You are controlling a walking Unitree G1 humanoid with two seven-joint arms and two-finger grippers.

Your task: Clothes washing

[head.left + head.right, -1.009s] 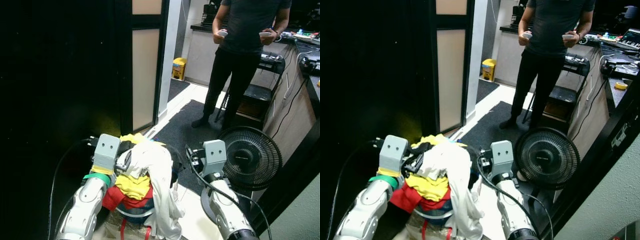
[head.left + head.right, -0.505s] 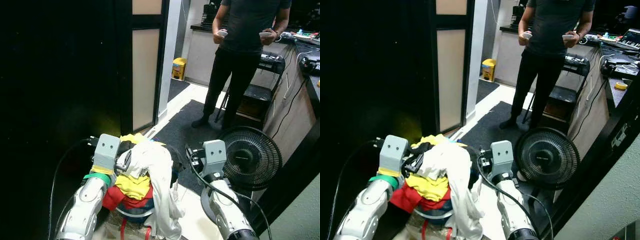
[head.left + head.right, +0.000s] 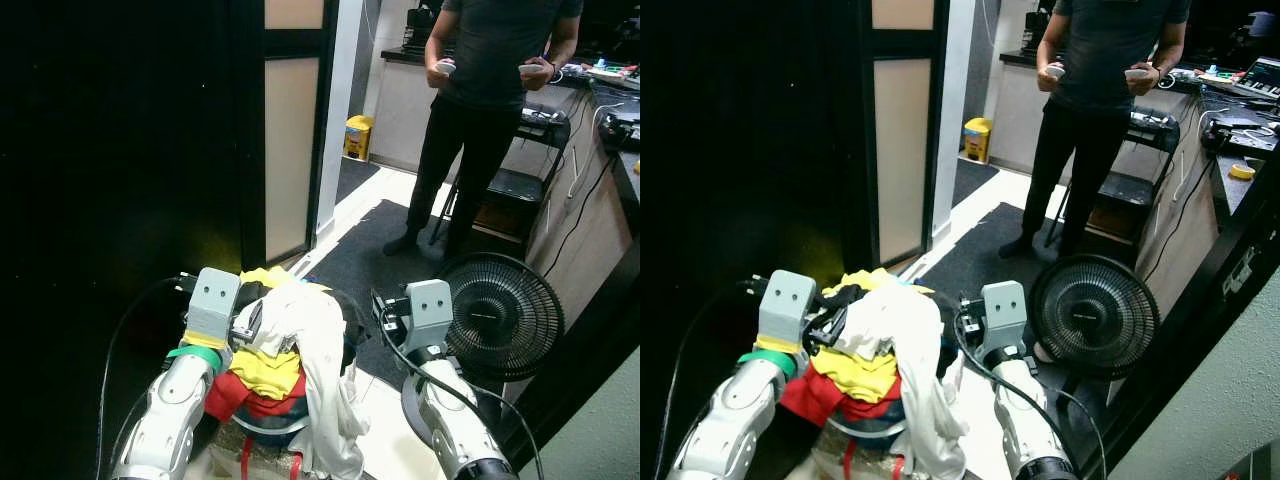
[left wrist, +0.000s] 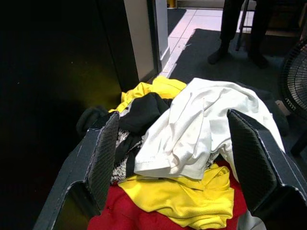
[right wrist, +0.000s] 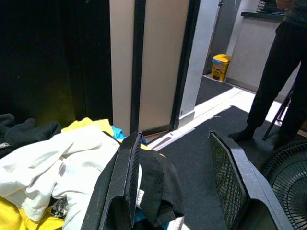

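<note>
Nothing moved: both grippers' fingers (image 4: 103, 158) (spread open) still flank the laundry pile (image 3: 290, 340).

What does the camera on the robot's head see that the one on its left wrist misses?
The left eye view alone takes in the person's upper body and hands, both silver arms and the right claw. The left wrist view alone gives a close look between the open fingers of the left claw at the white garment and yellow garment. Both share the laundry pile, the fan and the dark mat.
</note>
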